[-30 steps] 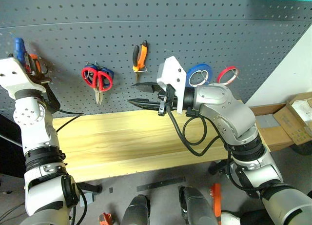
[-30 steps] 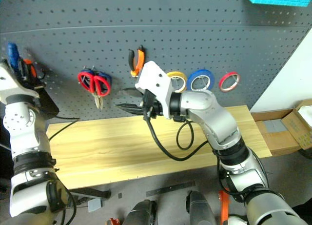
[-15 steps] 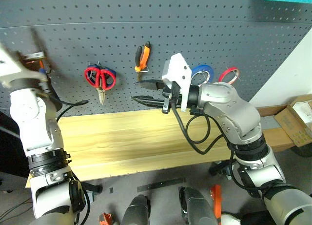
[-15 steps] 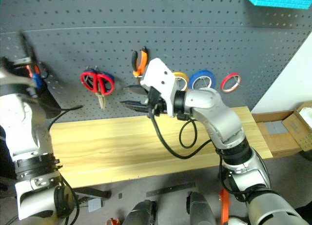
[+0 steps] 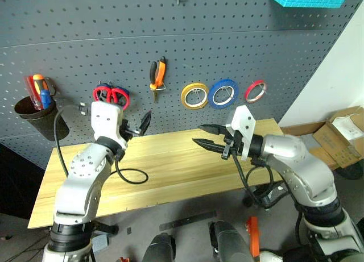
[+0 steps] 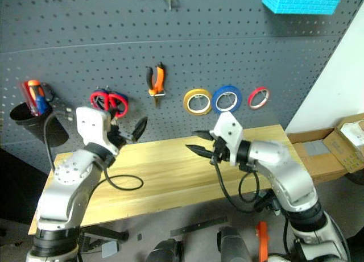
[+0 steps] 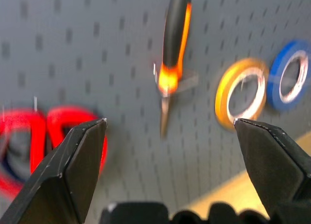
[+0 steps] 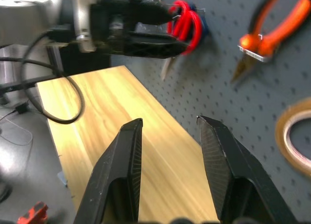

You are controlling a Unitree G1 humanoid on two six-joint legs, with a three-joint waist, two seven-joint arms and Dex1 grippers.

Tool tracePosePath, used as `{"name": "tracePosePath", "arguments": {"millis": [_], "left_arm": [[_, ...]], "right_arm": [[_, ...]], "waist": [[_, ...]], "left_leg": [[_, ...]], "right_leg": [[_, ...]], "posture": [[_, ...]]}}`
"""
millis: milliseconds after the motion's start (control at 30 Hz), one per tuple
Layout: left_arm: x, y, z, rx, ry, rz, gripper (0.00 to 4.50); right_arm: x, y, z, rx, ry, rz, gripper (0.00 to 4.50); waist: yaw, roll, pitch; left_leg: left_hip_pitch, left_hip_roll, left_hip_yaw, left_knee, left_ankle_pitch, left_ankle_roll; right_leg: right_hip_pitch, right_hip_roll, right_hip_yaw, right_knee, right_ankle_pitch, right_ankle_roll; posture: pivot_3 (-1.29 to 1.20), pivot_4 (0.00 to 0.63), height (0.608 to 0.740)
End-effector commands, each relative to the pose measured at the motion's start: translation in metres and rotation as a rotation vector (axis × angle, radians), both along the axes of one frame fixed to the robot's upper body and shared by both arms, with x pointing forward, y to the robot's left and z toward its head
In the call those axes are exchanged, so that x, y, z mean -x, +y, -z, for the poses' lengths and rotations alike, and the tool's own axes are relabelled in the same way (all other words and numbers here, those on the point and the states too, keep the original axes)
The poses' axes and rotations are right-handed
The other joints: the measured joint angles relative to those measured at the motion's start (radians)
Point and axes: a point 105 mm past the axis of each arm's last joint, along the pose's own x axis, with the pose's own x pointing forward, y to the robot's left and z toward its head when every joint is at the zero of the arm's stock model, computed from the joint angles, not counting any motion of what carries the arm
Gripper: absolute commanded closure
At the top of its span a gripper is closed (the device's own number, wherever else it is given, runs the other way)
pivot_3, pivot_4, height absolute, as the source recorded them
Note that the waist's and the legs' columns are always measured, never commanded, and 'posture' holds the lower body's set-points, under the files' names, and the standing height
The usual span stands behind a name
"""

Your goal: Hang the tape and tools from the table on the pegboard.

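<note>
Nearest the camera, both arms hover above the table, whose light wood planks carry no tool or tape that I can see. The left gripper has its two black fingers spread wide with nothing between them; the right gripper has its fingers parted by a moderate gap, also holding nothing.

Beyond them stands the pegboard. Just past the left gripper hang the red-handled scissors, seemingly overlapping a blue-handled pair. The orange-and-black pliers hang handles up, jaws down. Further right come a yellow roll, a blue roll and the thin red tape, which hangs above and beyond the right gripper. At the far left a black cup holds what looks like the blue-handled tool, though that is hard to make out.

So every task item lies on the board, none below either gripper.
</note>
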Motion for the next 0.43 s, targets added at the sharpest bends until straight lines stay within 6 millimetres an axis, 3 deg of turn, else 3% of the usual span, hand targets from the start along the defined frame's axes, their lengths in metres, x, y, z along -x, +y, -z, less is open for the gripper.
{"name": "tracePosePath", "arguments": {"millis": [33,267,433], "left_arm": [[0.006,0.017,0.015,0.044,0.023,-0.083,0.01],[0.032,0.056,0.077,0.060,0.121,-0.299,0.01],[0.048,0.067,0.105,0.044,0.156,-0.376,0.01]], "right_arm": [[0.000,-0.004,0.005,-0.061,-0.073,0.066,2.84],[-0.033,-0.049,0.073,-0.180,0.054,0.477,2.84],[-0.040,-0.075,0.103,-0.132,0.067,0.603,2.84]], "waist": [[0.002,0.001,-0.005],[0.009,0.005,-0.041],[0.024,0.011,-0.055]], "left_leg": [[0.002,0.000,0.000,0.000,0.000,0.000],[0.007,0.011,0.002,0.000,0.000,0.000],[0.011,0.011,0.008,0.000,-0.002,0.000]], "right_leg": [[0.003,0.000,0.000,-0.002,-0.003,0.004],[0.012,0.007,0.001,-0.013,0.001,0.004],[0.013,0.011,0.004,-0.013,0.002,0.003]], "posture": [[-0.05,0.093,0.740],[-0.03,0.062,0.740],[-0.02,0.042,0.740]]}}
